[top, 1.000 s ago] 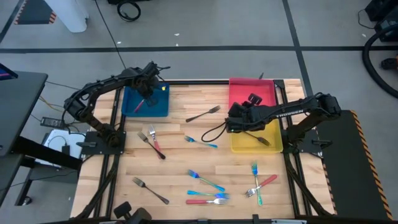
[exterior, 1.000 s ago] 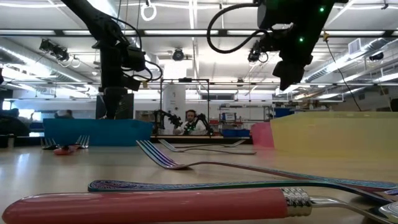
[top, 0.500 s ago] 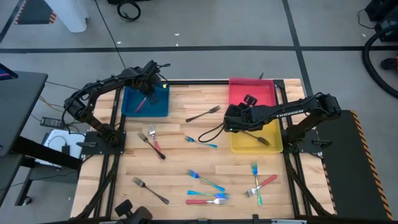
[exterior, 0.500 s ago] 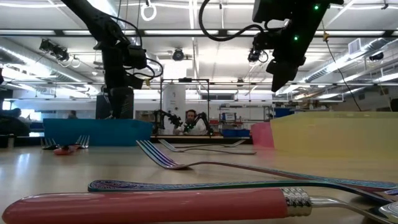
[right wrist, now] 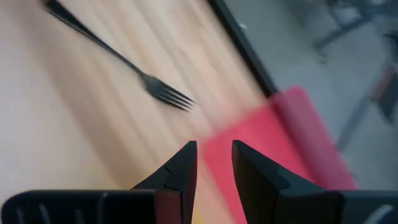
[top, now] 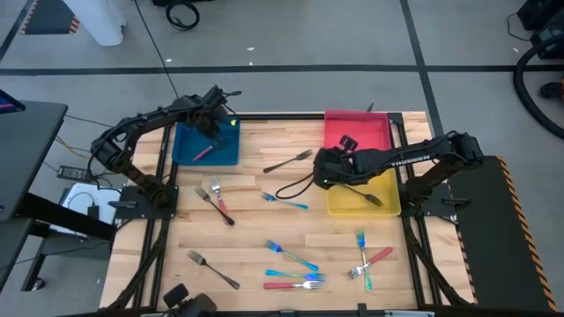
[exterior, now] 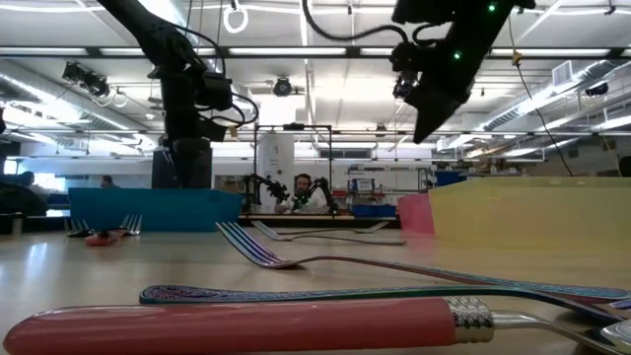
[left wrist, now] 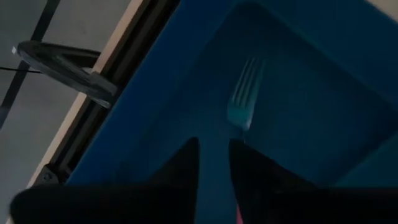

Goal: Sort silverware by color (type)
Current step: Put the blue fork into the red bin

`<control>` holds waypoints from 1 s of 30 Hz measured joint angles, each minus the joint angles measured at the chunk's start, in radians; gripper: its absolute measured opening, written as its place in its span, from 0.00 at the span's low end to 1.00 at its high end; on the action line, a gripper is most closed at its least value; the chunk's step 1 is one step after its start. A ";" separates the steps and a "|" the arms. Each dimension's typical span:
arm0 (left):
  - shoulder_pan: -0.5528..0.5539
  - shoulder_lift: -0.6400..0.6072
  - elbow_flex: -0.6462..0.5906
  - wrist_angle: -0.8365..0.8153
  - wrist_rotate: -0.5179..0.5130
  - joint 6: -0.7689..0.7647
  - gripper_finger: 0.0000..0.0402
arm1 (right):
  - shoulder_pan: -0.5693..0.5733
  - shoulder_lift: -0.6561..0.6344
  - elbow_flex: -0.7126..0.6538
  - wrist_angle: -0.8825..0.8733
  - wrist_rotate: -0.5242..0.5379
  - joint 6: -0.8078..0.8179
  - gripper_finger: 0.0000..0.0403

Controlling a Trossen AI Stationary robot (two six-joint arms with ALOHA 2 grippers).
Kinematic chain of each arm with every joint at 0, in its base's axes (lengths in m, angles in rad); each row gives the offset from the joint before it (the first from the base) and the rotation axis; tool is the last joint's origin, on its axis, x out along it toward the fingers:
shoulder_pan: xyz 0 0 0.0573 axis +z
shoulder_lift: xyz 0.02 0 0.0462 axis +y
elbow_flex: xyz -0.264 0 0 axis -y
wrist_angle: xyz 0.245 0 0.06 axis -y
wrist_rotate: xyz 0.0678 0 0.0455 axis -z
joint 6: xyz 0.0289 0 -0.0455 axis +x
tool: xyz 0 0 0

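Note:
My left gripper [top: 214, 130] hangs over the blue tray [top: 187, 145], fingers a little apart and empty. A red-handled fork [top: 204, 151] lies flat on the tray's floor below it; its tines show in the left wrist view [left wrist: 244, 99]. My right gripper [top: 319, 171] hovers above the table between the yellow tray [top: 388, 208] and a dark grey fork [top: 288, 161], fingers a little apart and empty. That fork also shows in the right wrist view [right wrist: 118, 59]. Another dark fork [top: 366, 195] lies in the yellow tray.
The red tray [top: 357, 132] stands beyond the yellow one. Loose forks lie on the wood: a blue one [top: 285, 201], a dark and a red one [top: 216, 198], a dark one [top: 213, 269], blue and red ones [top: 293, 269], and a mixed cluster [top: 366, 260].
My right gripper has gone from over the yellow tray toward the table's left, nearer the dark grey fork. The red-handled fork under my left gripper has tipped flatter onto the floor of the blue tray.

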 joint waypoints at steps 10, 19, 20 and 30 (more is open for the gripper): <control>-0.107 0.000 0.006 -0.013 0.039 -0.054 0.26 | -0.017 -0.001 -0.105 0.617 -0.393 -0.239 0.27; -0.283 0.000 0.011 -0.007 0.048 -0.055 0.26 | -0.061 0.009 -0.226 0.821 -0.531 -0.238 0.27; -0.304 0.000 0.011 0.000 0.048 -0.055 0.26 | -0.064 0.018 -0.232 0.852 -0.537 -0.231 0.27; -0.454 0.000 0.040 0.076 0.048 -0.113 0.26 | -0.066 0.248 -0.153 0.968 -0.671 -0.279 0.27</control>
